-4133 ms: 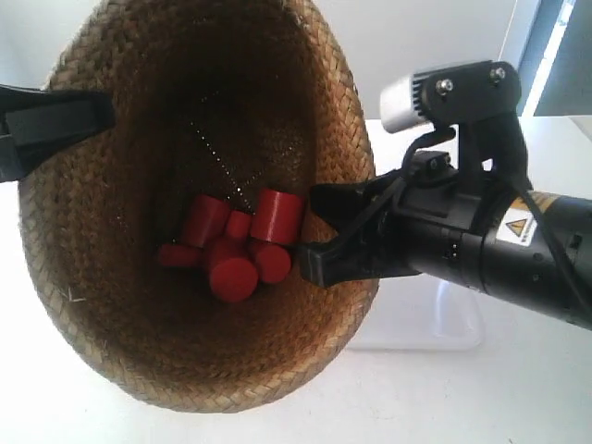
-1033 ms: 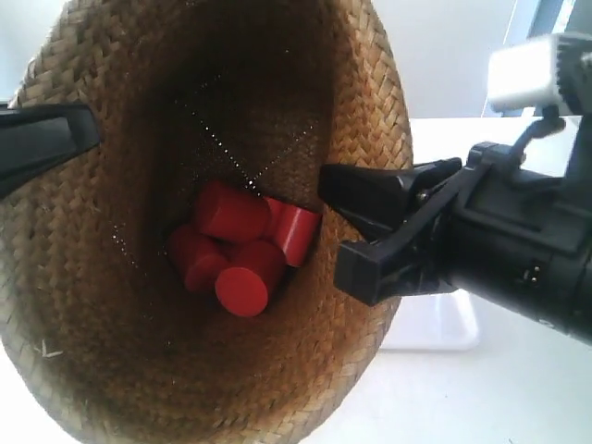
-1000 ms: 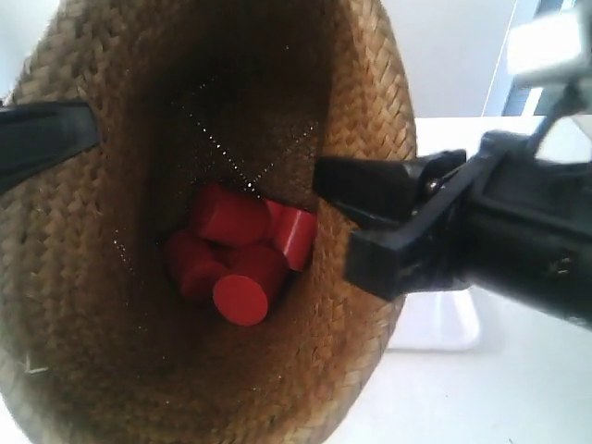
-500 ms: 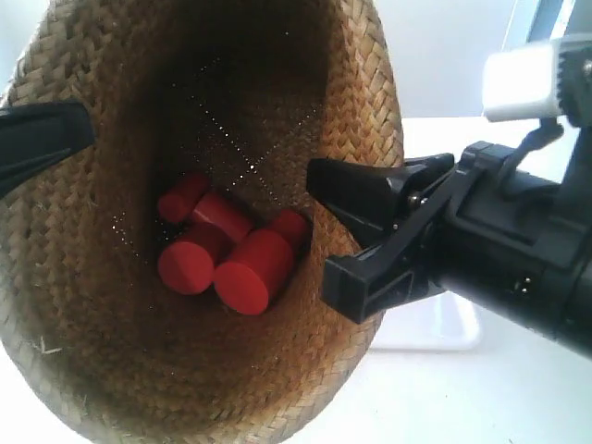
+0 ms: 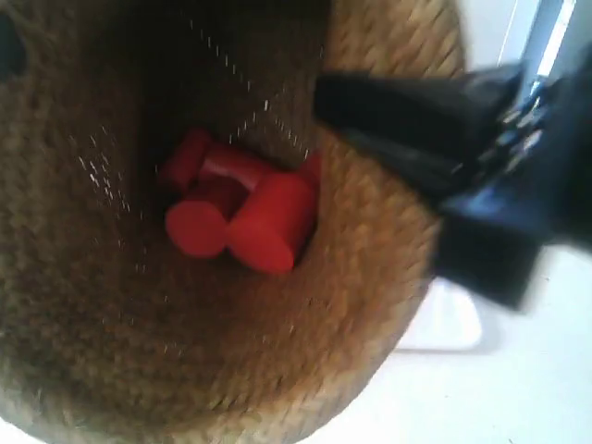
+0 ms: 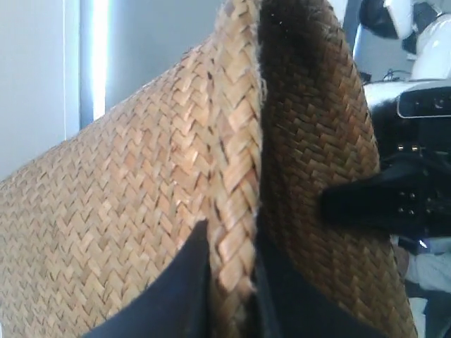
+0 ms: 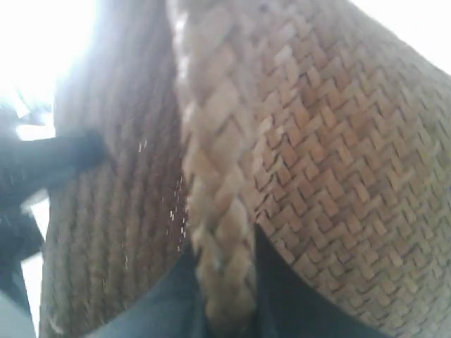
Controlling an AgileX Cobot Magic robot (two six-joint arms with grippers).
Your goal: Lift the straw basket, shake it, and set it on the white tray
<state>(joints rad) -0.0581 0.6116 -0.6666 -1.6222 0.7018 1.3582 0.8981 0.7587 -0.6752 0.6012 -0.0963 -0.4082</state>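
The large brown woven-straw basket (image 5: 111, 324) fills the exterior view, mouth toward the camera. Red cylindrical blocks (image 5: 250, 217) lie clustered inside it, near centre. The black gripper at the exterior view's right (image 5: 379, 162) sits on the rim at 2 o'clock. The flat white rectangular tray (image 5: 449, 324) lies behind the basket at 4 o'clock. The left gripper (image 6: 229, 282) and right gripper (image 7: 225, 296) straddle opposite sides of the rim, one finger inside, one outside.

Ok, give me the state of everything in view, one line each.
straw basket: held up by its rim, mouth tipped toward the exterior camera, blurred.
red cylinders: piled loose in the basket's bottom.
white tray: flat on the table, mostly hidden behind the basket.
left claw: shut on the basket's rim.
right claw: shut on the basket's rim.
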